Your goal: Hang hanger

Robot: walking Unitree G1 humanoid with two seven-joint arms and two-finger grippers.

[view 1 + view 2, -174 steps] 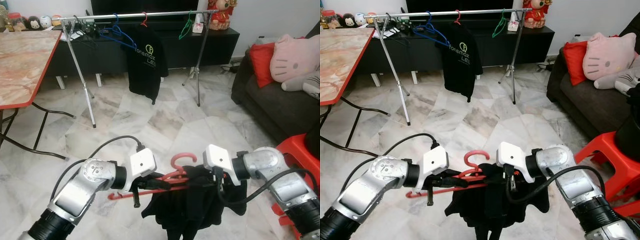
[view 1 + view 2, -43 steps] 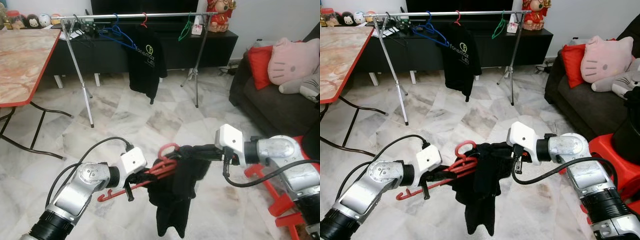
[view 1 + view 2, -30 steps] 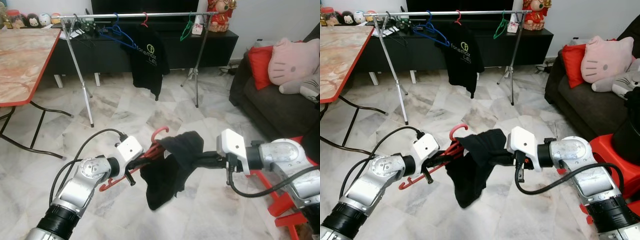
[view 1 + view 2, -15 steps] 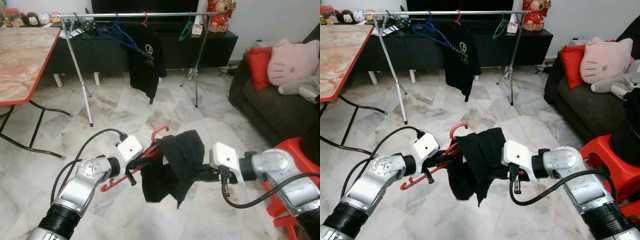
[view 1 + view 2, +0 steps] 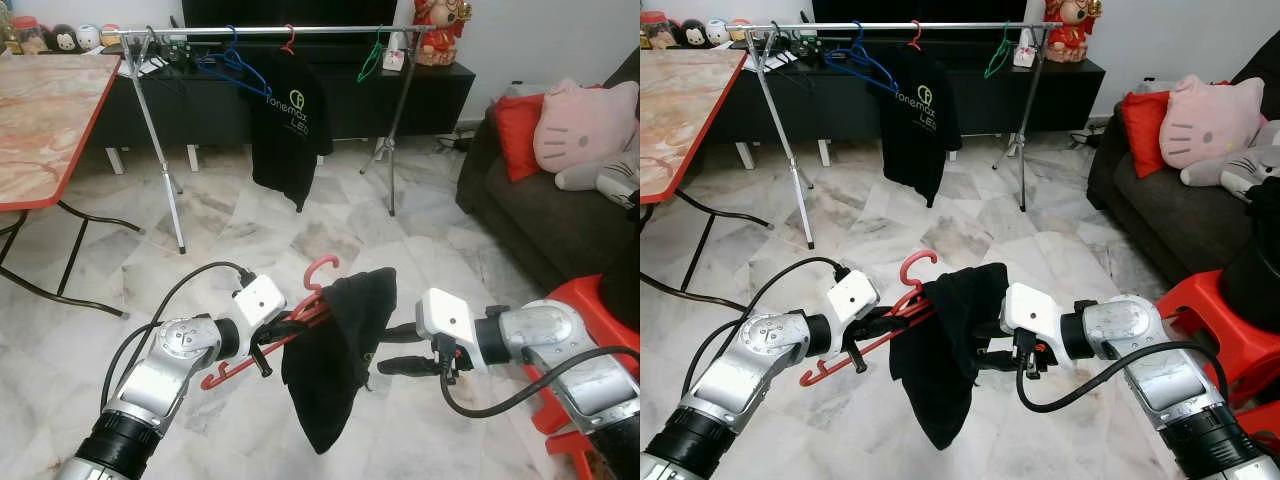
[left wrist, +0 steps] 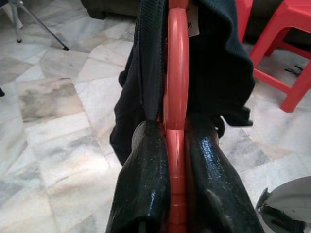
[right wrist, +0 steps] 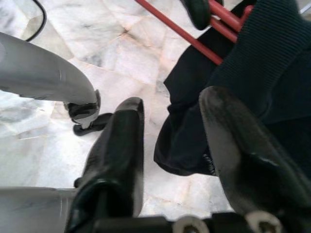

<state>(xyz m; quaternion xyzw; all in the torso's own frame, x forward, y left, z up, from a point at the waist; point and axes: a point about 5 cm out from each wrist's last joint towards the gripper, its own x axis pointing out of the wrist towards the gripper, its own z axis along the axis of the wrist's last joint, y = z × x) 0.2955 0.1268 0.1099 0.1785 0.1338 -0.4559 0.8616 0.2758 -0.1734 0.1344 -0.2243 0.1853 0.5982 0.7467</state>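
The red hanger (image 5: 300, 315), with a black garment (image 5: 335, 350) draped over it, is pinched between the pressed-together fingers of the left gripper (image 6: 177, 160), its hook rising just beyond the fingertips. The right gripper (image 5: 400, 348) sits just beside the hanging cloth with its fingers (image 7: 119, 155) spread and nothing between them. Well beyond both grippers stands the clothes rail (image 5: 270, 32), carrying a black T-shirt (image 5: 290, 130) and other hangers.

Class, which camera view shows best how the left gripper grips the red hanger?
The left wrist view: both black fingers press directly against the red hanger, with the black garment draped beyond. The eye views show the left gripper holding it from the side, the contact too small to judge.
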